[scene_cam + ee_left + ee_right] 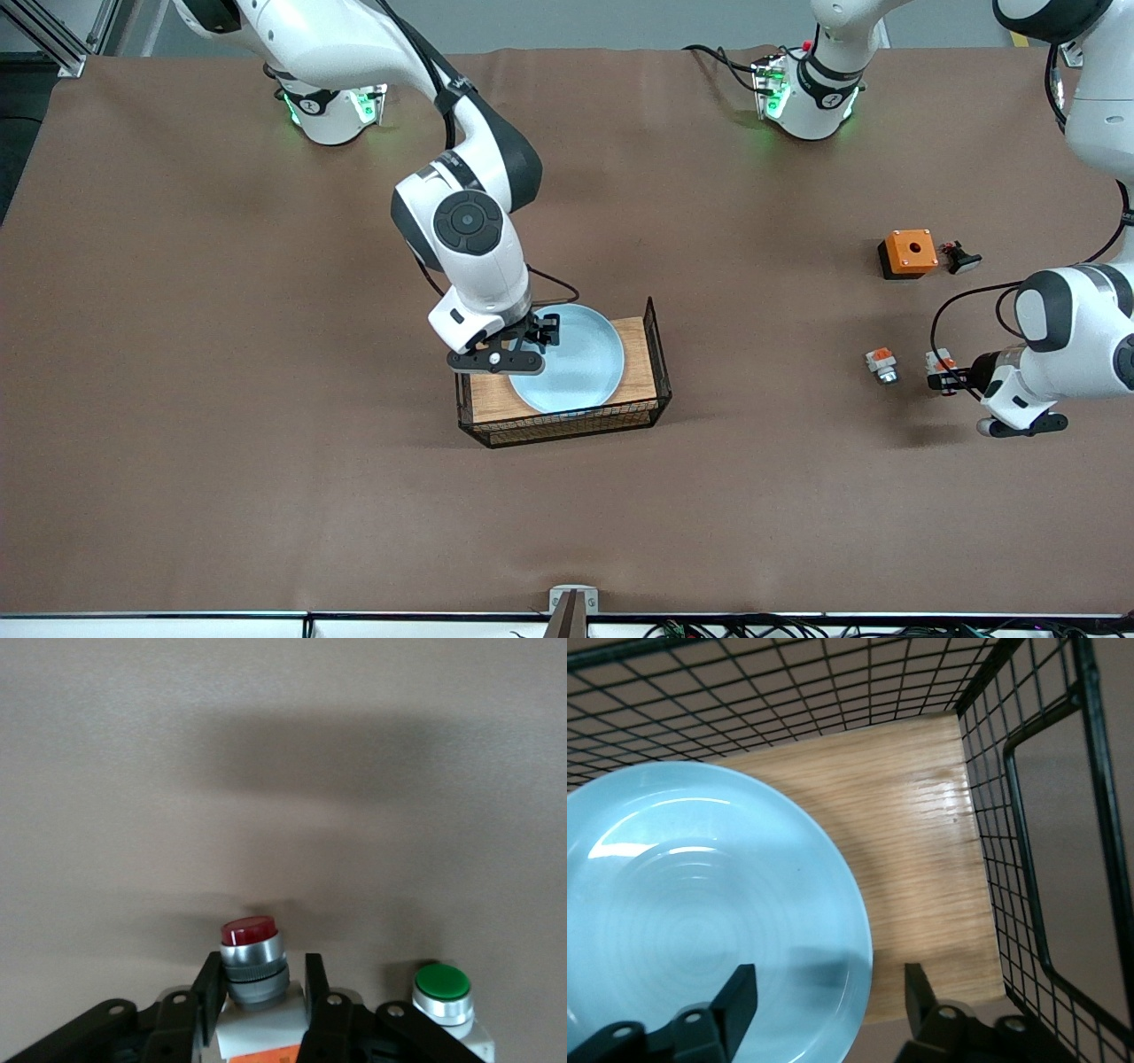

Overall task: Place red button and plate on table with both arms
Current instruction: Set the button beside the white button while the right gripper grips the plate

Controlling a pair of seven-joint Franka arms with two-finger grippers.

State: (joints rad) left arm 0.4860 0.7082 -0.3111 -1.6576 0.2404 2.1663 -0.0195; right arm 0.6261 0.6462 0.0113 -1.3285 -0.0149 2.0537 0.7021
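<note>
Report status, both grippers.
Left gripper around red button on the table. Right gripper open, straddling plate rim, on wire-sided board. Nothing blocking.

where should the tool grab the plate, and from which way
Grip the plate by its raised rim, coming from above at the right arm's end, where the right tool straddles it. It lies flat, so only the rim can be pinched, and there the wooden board has no wire wall.

1 plate (576,372), 3 btns (942,363), 1 box (908,252), 1 basket (657,354)
</note>
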